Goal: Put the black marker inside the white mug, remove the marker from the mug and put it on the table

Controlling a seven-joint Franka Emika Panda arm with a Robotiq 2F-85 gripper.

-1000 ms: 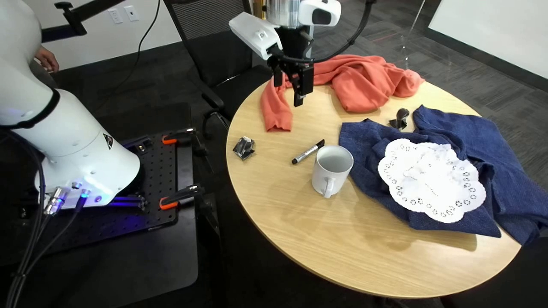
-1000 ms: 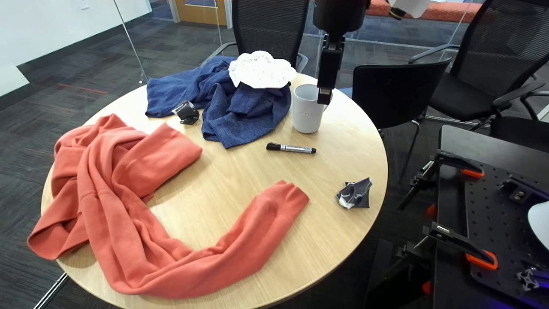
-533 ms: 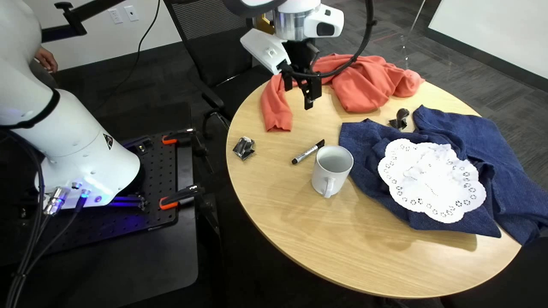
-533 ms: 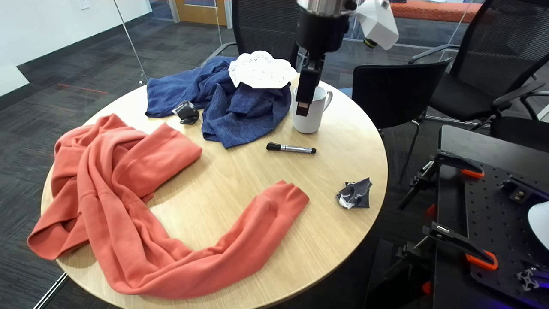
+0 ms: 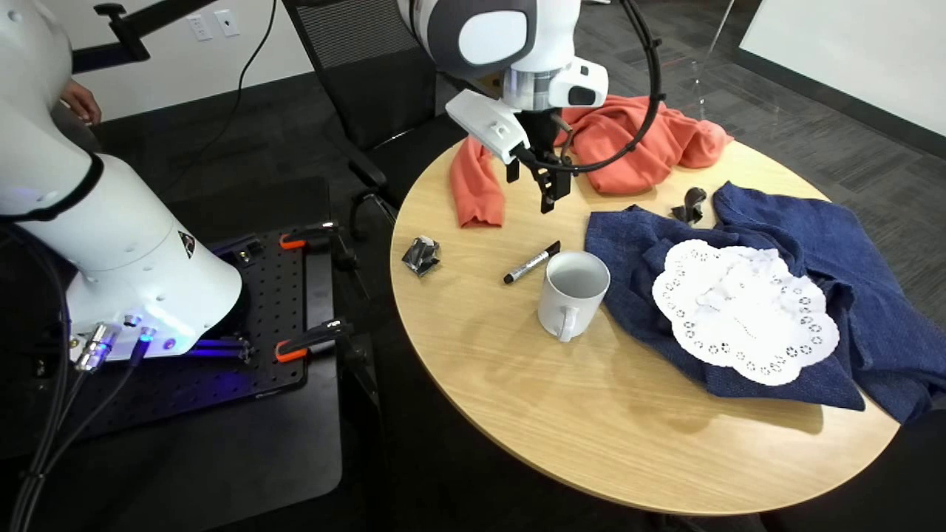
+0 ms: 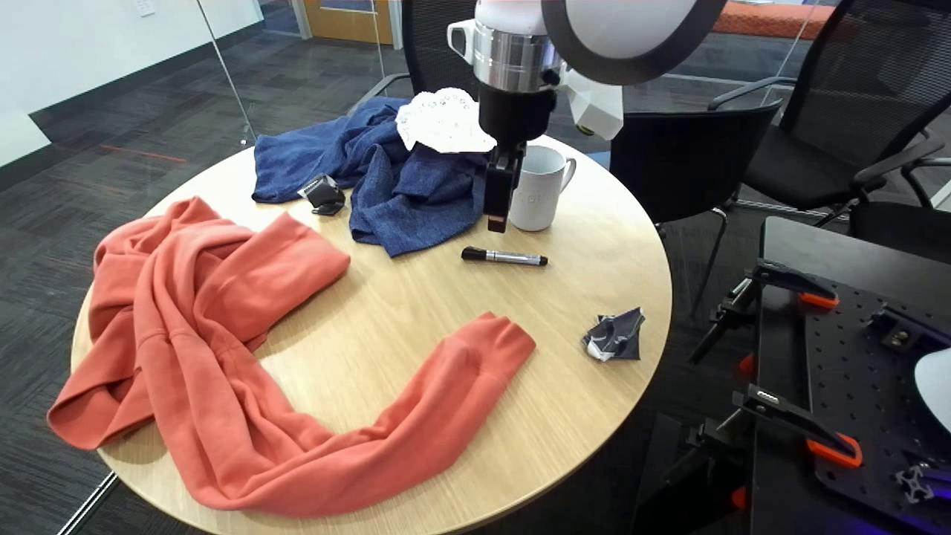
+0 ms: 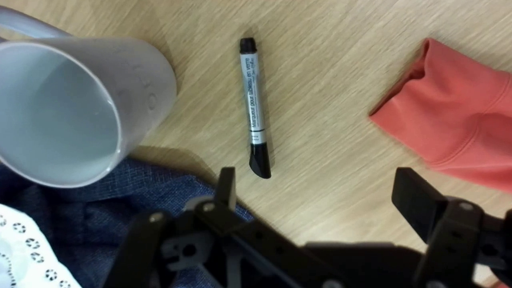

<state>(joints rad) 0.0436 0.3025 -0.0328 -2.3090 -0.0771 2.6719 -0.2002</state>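
Black marker: lying flat on the table, just beside the white mug, a strip of bare wood between them. In the wrist view it runs on the 12-to-6 line: glossy black cap with slanted tip at 6, short black plug at 12, silvery barrel between. Dark lettering on the barrel reads "Marqueur pour tableau en verre"; a thin dark ring sits close to the cap.

White mug: upright, mouth up, at 9 o'clock from the marker, handle toward 11. Surface greyish-white; faint characters on the wall cannot be read in full.

Gripper: jaws wide apart, above the table. The marker lies at about 11 o'clock from the gap, clear of both fingers.

Coral-red sleeve at 3 o'clock from the marker; dark blue cloth at 7 to 8, a white lace doily over it. In an exterior view, a crumpled dark scrap at 9, well apart.
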